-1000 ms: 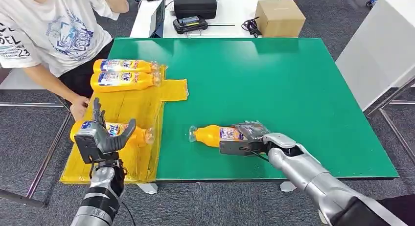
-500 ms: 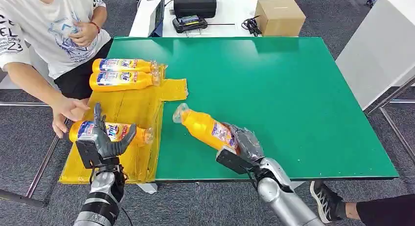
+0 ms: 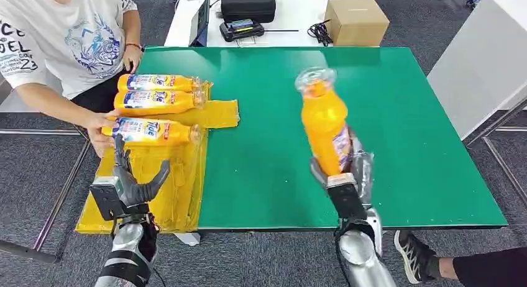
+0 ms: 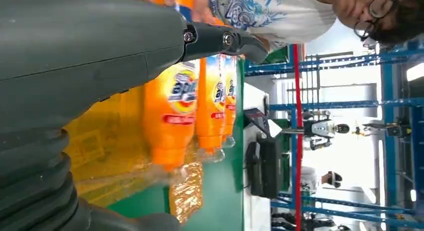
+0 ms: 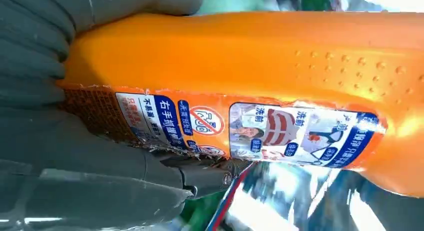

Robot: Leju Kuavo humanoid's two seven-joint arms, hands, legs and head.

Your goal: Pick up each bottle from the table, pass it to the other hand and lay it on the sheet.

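Left to right. A person's hand rests on the nearest of three orange detergent bottles lying on the yellow sheet, just beyond my left hand. Left fingers are spread wide w/ nothing between them, over the sheet's near part, by the worktop edge.

Further right, my right hand holds the fourth bottle upright by its base end, cap up, lifted off the green worktop. Right wrist cam shows fingers wrapped over the label, thumb on the far side of the body.

Risks as I judge them:
- Grip sits low on a tall bottle, so it's top-heavy. A quick swing toward the left hand could tip it out of the fingers.
- Body is smooth plastic and may slip or rotate when the left fingers close.
- Handover gap is wide, hands well apart. If right lets go before left has it, it drops onto the worktop or floor.
- Person's hand is close to my left fingers, so contact is poss. if I move in while they're adjusting bottles.
- Sheet looks crinkled, and a laid bottle could roll.
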